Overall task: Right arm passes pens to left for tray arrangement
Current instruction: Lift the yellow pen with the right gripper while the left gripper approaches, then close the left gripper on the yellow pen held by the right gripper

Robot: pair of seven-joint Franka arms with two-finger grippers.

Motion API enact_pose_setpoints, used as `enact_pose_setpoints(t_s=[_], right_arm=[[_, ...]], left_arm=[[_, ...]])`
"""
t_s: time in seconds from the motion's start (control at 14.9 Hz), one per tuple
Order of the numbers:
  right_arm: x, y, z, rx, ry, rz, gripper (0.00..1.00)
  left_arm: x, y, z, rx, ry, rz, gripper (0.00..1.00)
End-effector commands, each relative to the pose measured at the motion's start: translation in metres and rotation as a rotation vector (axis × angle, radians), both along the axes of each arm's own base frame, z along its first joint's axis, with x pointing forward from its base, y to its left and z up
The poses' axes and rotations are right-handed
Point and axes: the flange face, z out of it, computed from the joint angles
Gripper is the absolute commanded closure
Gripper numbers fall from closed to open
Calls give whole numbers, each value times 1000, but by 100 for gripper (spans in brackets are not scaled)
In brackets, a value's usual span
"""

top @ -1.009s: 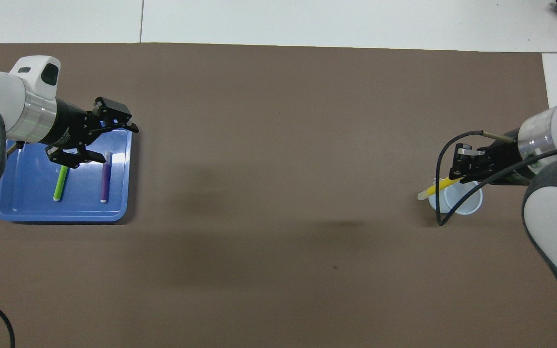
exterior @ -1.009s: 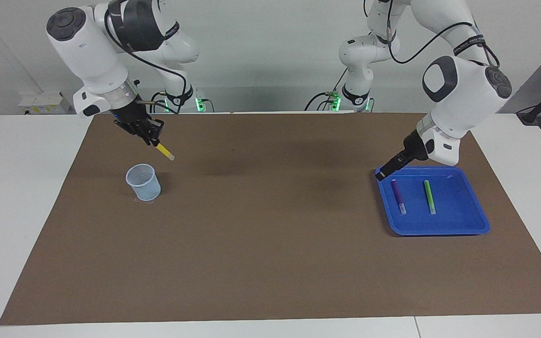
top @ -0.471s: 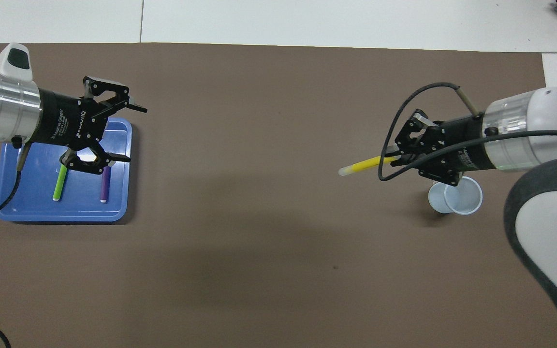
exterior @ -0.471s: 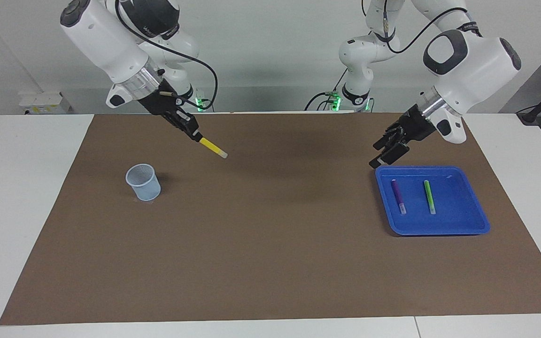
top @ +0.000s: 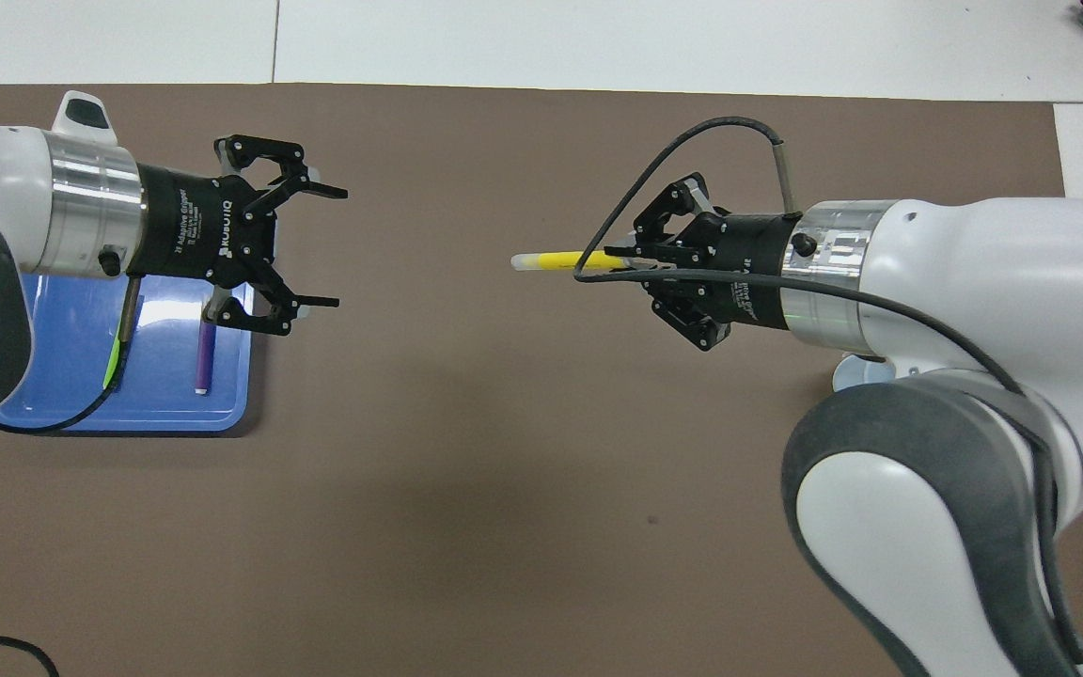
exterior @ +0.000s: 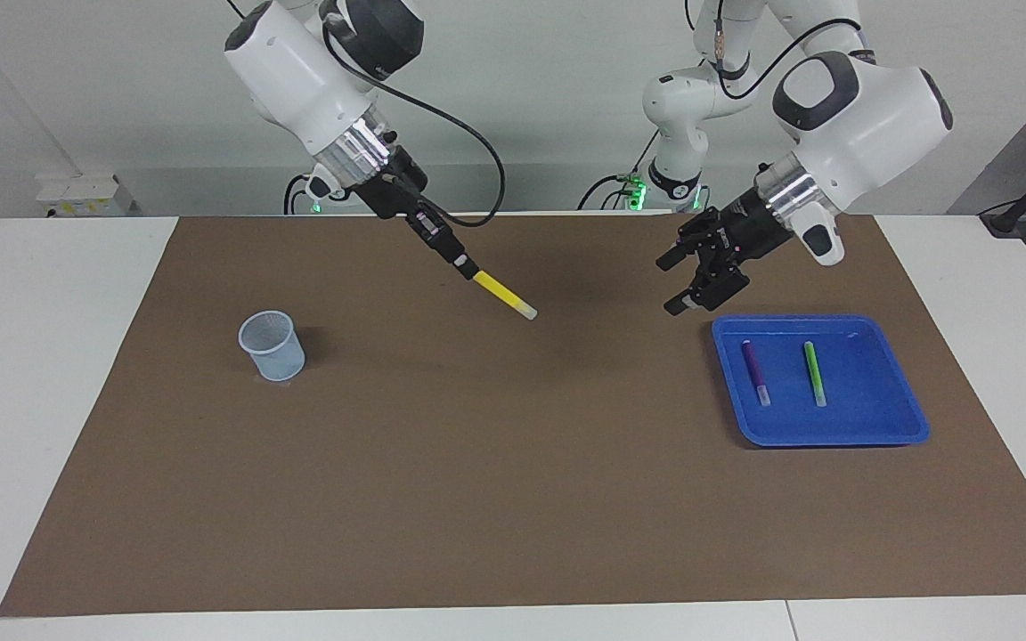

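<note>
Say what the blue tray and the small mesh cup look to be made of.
Shallow bright blue tray: likely moulded plastic, glossy, with highlights on its floor and rounded rim. Small pale-blue mesh cup: a fine see-through lattice, plastic or coated wire; the look leaves it open.

The bench (exterior: 50, 374) has a white top, with a seam in the panels along the edge farthest from the robots. A large brown mat (exterior: 495, 463) covers most of the bench, leaving white margins at both ends. A plain pale grey wall (exterior: 531, 107) stands at the robots' end of the bench. A white box-shaped fixture (exterior: 85, 196) sits against the wall, past the right arm's end of the mat. Lighting is even and diffuse; soft shadows fall on the mat.
</note>
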Motion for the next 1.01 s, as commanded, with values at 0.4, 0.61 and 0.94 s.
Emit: enact_pose_setpoints(t_s=[0.4,0.61,0.94], right_arm=[[-27,59,-6,95,-4,-44,100],[-27,59,-6,99,-2,-47,100],[-27,60,-5,114,2,-49,100]], left_arm=[[-24,-72,14,-34,-22,73,1],[-29,-88,10,-37,-36,79,3],[-42,-98,2,-19,-25,56,3]])
